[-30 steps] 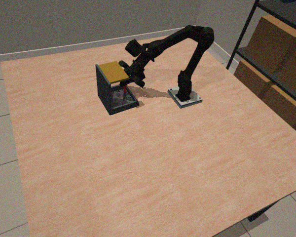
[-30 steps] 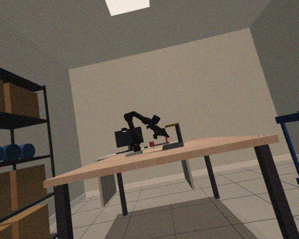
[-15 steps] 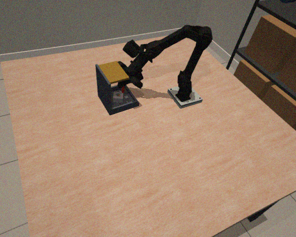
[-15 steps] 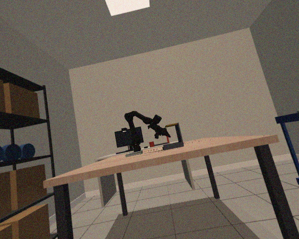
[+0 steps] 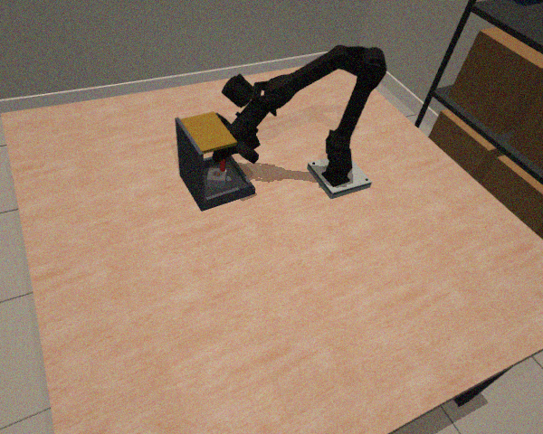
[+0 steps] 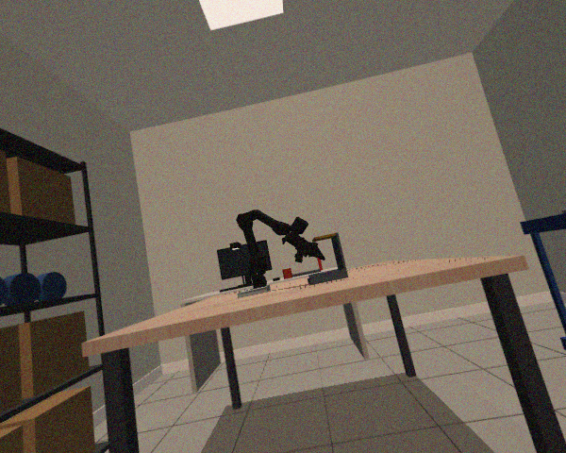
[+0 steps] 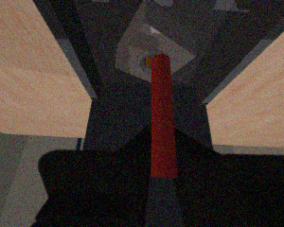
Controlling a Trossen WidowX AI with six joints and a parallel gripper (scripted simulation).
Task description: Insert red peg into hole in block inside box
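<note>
Red stands out in the wrist view, where nearly the full length of the peg (image 5: 223,165) (image 6: 320,264) (image 7: 163,115) is shown, clamped between the fingers of the gripper (image 5: 223,154) (image 6: 322,254) (image 7: 158,130). In the top view only a short lower part of it is seen, the rest being hidden by the fingers. An orange-yellow spot beside the peg's far end, on the pale block (image 5: 215,174) (image 7: 137,57), is shown by the wrist view alone. Whether the tip has been entered into the hole cannot be told.

By the top view, the yellow roof (image 5: 209,131) (image 6: 325,237) is placed above the block; in the exterior view it is seen edge-on, joined to the upright back wall. The dark box (image 5: 190,163) (image 6: 328,276) (image 7: 104,123) is stood on the wooden table (image 5: 281,280) (image 6: 303,304) (image 7: 35,90), left of the arm's base (image 5: 360,185) (image 6: 246,293) in the top view. Inside the box, the block is held on the floor, and the peg is reached in over it, below roof level.

One arm, one peg, one block and one box are counted.
</note>
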